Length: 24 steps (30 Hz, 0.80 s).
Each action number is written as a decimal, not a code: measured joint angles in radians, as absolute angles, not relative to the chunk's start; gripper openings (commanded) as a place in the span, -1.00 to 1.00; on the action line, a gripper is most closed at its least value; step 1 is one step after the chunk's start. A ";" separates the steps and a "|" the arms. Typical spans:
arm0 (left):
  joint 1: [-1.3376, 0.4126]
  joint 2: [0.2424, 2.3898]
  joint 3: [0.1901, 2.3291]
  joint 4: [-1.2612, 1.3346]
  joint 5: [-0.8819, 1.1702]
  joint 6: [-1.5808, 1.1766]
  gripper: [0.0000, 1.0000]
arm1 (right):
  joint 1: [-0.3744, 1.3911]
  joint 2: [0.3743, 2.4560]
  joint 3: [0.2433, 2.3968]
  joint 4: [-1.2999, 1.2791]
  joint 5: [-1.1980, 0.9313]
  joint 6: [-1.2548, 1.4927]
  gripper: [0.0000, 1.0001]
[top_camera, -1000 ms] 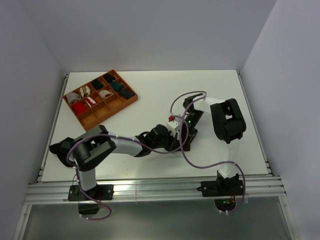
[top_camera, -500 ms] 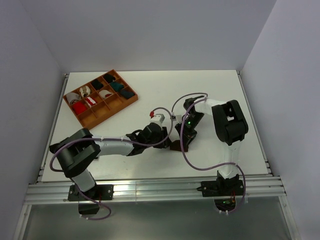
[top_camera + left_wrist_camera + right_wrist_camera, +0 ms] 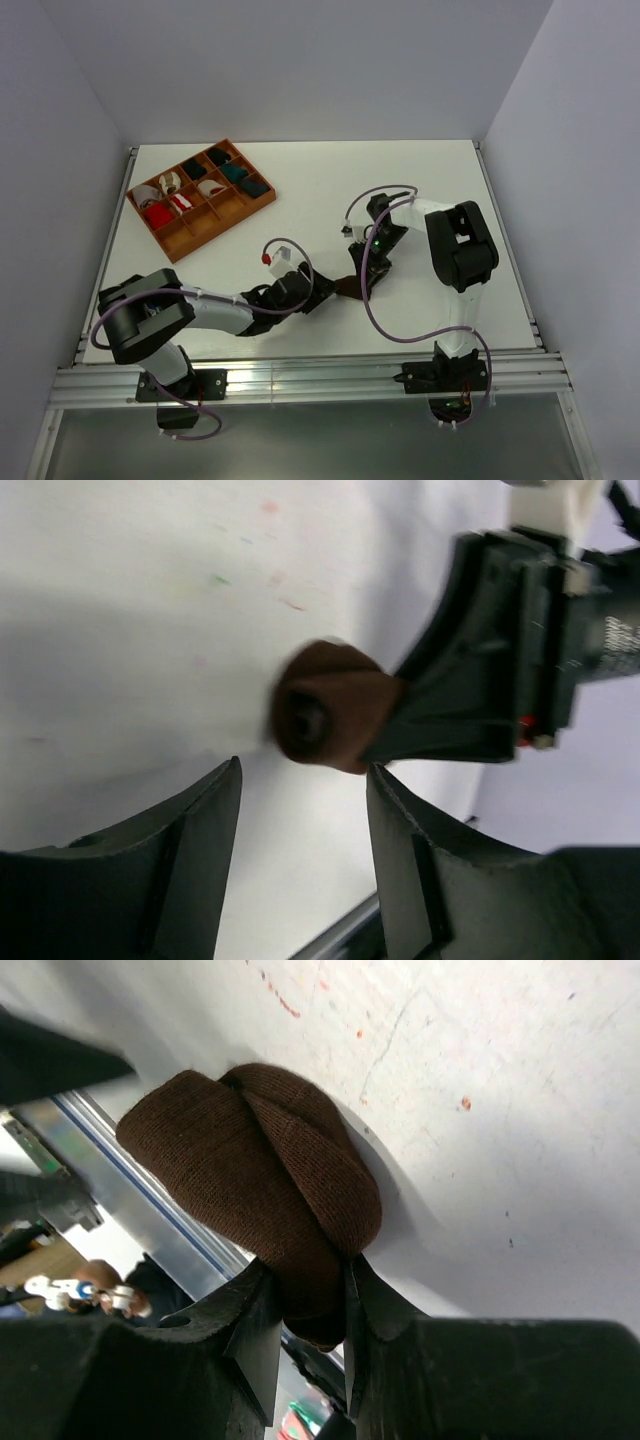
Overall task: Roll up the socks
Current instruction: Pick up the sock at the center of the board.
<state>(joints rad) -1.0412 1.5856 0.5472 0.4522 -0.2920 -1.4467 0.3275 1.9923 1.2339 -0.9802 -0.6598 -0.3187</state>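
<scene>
Pinching the rolled socks (image 3: 260, 1170), the right gripper (image 3: 305, 1280) grips them; the left gripper (image 3: 304, 768) gapes just beside the socks, untouching.

The dark brown knitted fabric socks (image 3: 260, 1165) are rolled into one compact, rounded bundle, its outer layers folded over each other in curved, overlapping bands. One end (seen from the left wrist) shows a small dark hollow at its centre. The bundle rests on the white table top (image 3: 480, 1110), near its front middle, with one end pinched between the right gripper (image 3: 308, 1295) fingers.
</scene>
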 measured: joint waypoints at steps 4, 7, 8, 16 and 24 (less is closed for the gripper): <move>-1.097 1.639 0.549 0.550 -0.350 -1.547 0.20 | 0.326 1.992 1.234 -0.953 -0.678 -0.292 -1.00; -1.118 1.687 0.558 0.578 -0.377 -1.607 0.22 | 0.322 1.992 1.234 -0.935 -0.692 -0.280 -1.00; -1.123 1.705 0.562 0.587 -0.386 -1.631 0.22 | 0.322 1.992 1.234 -0.929 -0.697 -0.278 -1.00; -1.142 1.779 0.579 0.687 -0.467 -1.745 0.61 | 0.320 1.993 1.234 -0.908 -0.731 -0.288 -1.00; -1.146 1.845 0.620 0.744 -0.503 -1.824 0.59 | 0.316 1.995 1.237 -0.912 -0.778 -0.342 -1.00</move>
